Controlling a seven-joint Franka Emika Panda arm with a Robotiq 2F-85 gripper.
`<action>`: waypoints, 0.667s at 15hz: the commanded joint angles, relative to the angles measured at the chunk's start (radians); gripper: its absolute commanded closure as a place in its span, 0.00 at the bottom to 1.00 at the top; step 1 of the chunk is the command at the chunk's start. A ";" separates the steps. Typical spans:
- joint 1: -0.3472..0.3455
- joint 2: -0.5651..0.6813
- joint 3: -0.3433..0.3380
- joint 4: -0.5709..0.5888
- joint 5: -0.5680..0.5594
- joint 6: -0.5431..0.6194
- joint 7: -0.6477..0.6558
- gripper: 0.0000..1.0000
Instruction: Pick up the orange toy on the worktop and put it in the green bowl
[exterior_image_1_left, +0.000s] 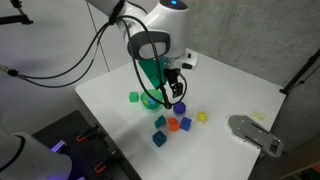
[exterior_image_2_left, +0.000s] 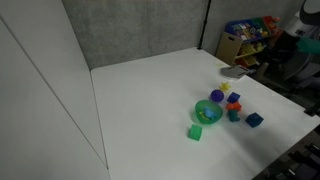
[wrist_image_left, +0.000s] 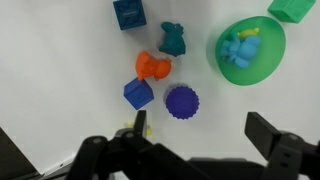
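The orange toy (wrist_image_left: 152, 66) is a small orange-red animal figure lying on the white worktop between a blue cube (wrist_image_left: 138, 94) and a teal toy (wrist_image_left: 172, 38). It also shows in both exterior views (exterior_image_1_left: 173, 125) (exterior_image_2_left: 234, 106). The translucent green bowl (wrist_image_left: 262, 68) sits at the upper right of the wrist view with a light blue toy (wrist_image_left: 238, 47) inside, and shows in both exterior views (exterior_image_1_left: 150, 101) (exterior_image_2_left: 208, 112). My gripper (wrist_image_left: 200, 135) is open and empty, hovering above the toys, nearest the purple ball (wrist_image_left: 182, 101). In an exterior view the gripper (exterior_image_1_left: 175, 92) hangs over the cluster.
A small green cube (wrist_image_left: 292, 8) lies beside the bowl and a dark blue cube (wrist_image_left: 129, 12) at the top. A small yellow toy (wrist_image_left: 133, 126) is partly hidden by one finger. A grey object (exterior_image_1_left: 255, 132) lies near the table's edge.
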 joint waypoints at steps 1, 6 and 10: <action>-0.025 0.117 0.007 0.067 0.017 0.045 0.006 0.00; -0.053 0.246 0.021 0.127 0.020 0.089 0.020 0.00; -0.070 0.342 0.036 0.183 0.016 0.089 0.030 0.00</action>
